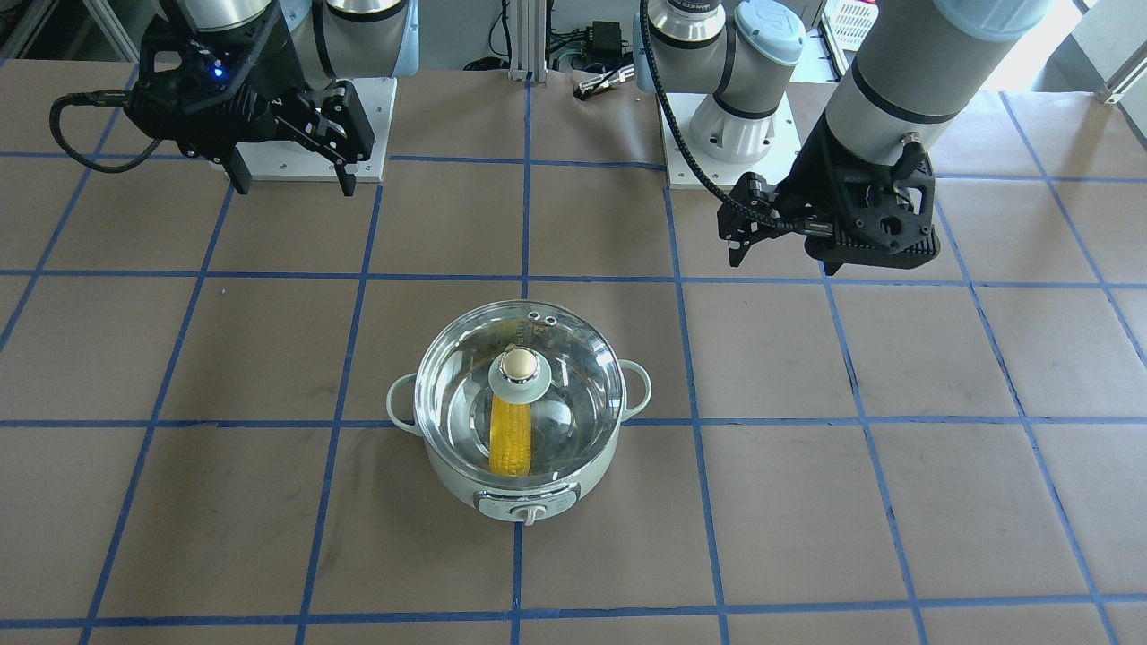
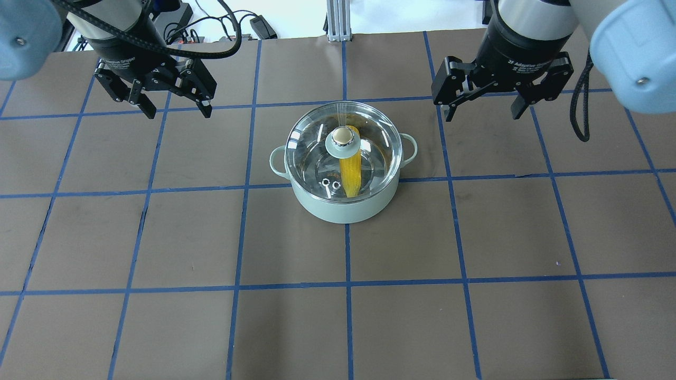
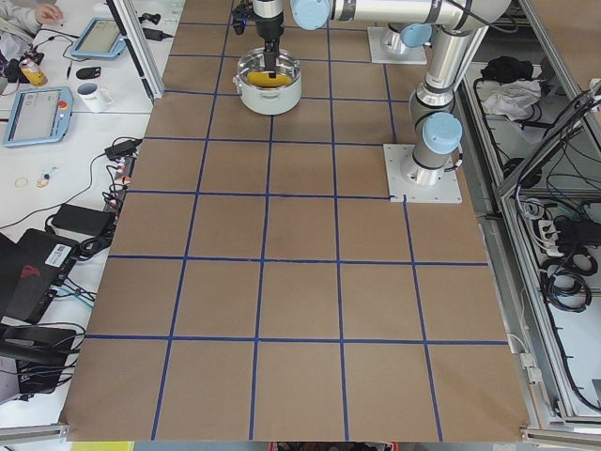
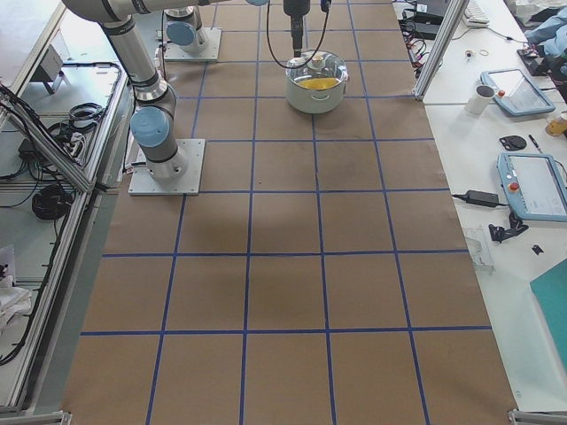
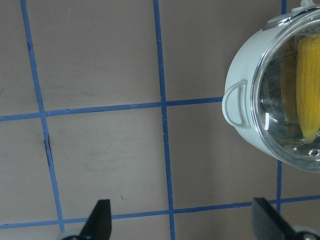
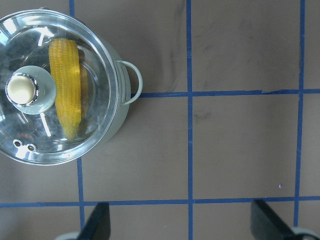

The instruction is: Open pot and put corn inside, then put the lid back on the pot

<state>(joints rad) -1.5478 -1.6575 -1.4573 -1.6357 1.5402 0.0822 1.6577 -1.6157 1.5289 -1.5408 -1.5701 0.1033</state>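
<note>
The corn (image 2: 350,177) lies inside the pot (image 2: 343,208), its long axis pointing straight out from the robot, and the lid (image 2: 343,140) is seated on top (the yellow shows plainly through the glass). The pot stands mid-desk (image 2: 158,237), between the two arms. The left hand (image 2: 178,112) and the right hand (image 2: 482,115) hang to either side of it, fingers spread and holding nothing, about equally near. To my eye the pot is still there to grasp.

In the front-facing view the lid (image 1: 518,365) hides part of the corn (image 1: 510,443) under its centre disc, and the left wrist view's right edge cuts off the pot (image 5: 239,75).
</note>
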